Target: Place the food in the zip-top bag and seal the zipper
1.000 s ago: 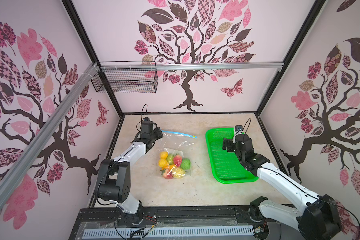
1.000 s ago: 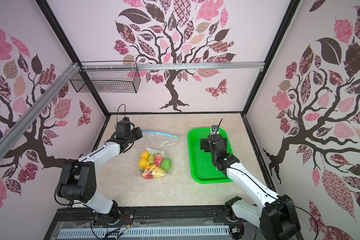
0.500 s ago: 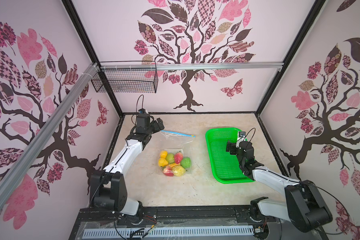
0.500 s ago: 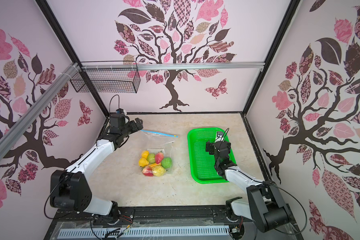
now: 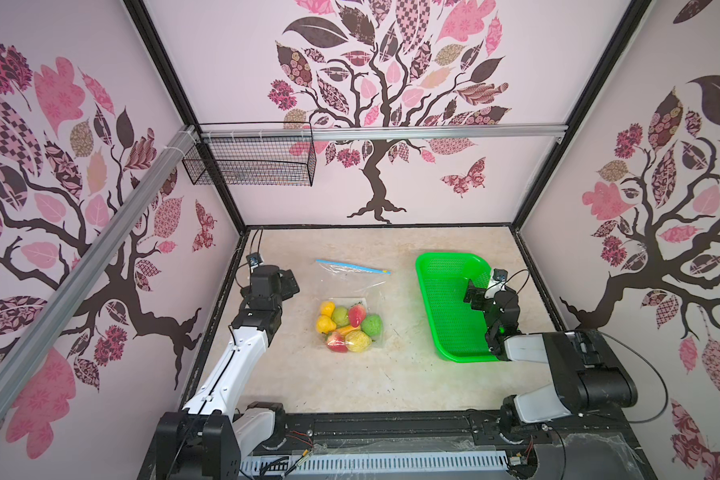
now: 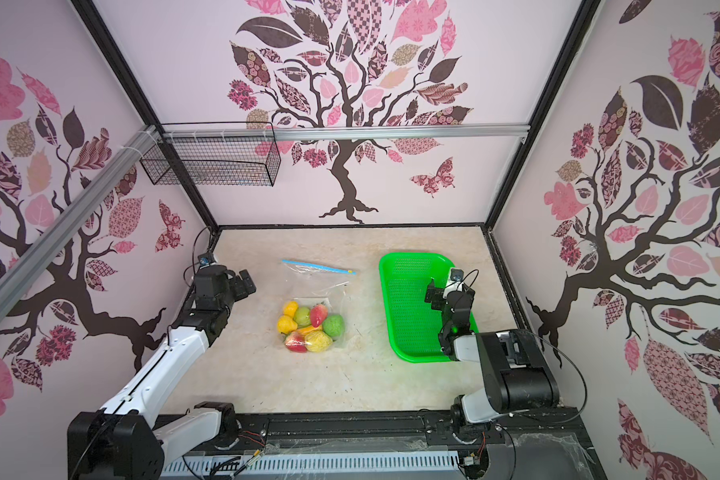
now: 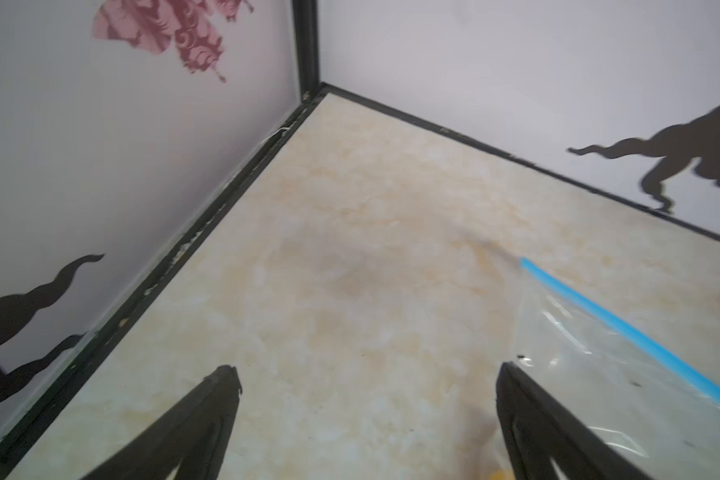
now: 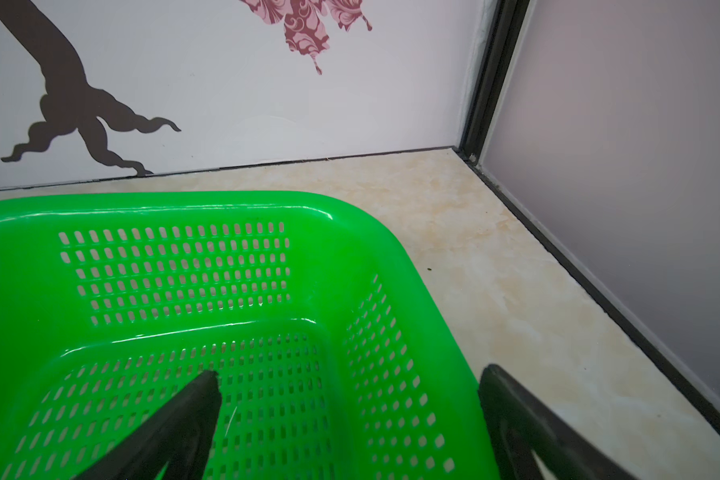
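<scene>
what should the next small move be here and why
Probably just draw the open left claw back to rest: the food lies inside the zip-top bag, the zipper looks flat and closed, and that claw holds nothing.

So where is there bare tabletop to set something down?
Bare: the front strip before zip-top bag and green basket; the strip between zipper and back wall; the lane between bag and basket. Crowded: left gripper beside the bag.
</scene>
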You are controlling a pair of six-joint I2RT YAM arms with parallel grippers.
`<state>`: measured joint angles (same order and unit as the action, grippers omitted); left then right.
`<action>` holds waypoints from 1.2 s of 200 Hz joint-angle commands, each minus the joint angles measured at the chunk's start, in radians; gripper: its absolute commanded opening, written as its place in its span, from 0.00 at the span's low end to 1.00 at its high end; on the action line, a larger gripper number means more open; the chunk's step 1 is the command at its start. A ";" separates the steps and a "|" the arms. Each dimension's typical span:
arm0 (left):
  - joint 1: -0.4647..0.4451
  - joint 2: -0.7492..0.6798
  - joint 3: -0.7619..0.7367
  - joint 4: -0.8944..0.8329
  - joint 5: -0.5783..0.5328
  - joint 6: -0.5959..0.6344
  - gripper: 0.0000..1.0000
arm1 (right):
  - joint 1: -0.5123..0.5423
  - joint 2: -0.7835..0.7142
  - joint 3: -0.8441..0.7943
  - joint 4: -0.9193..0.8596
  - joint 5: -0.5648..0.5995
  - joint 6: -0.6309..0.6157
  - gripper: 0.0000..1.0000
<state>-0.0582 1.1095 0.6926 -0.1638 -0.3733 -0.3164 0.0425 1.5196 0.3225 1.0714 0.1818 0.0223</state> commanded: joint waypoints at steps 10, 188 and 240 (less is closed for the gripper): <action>0.008 -0.015 -0.106 0.220 -0.111 0.075 0.98 | -0.019 0.044 -0.030 0.088 -0.108 0.031 0.99; 0.103 0.244 -0.317 0.826 0.043 0.208 0.99 | -0.034 0.005 0.017 -0.038 -0.349 -0.040 1.00; 0.112 0.330 -0.324 0.948 0.141 0.180 0.99 | -0.037 0.008 0.020 -0.038 -0.337 -0.033 1.00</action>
<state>0.0471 1.3979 0.4049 0.6212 -0.2893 -0.1318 0.0143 1.5375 0.3199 1.0500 -0.1539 -0.0078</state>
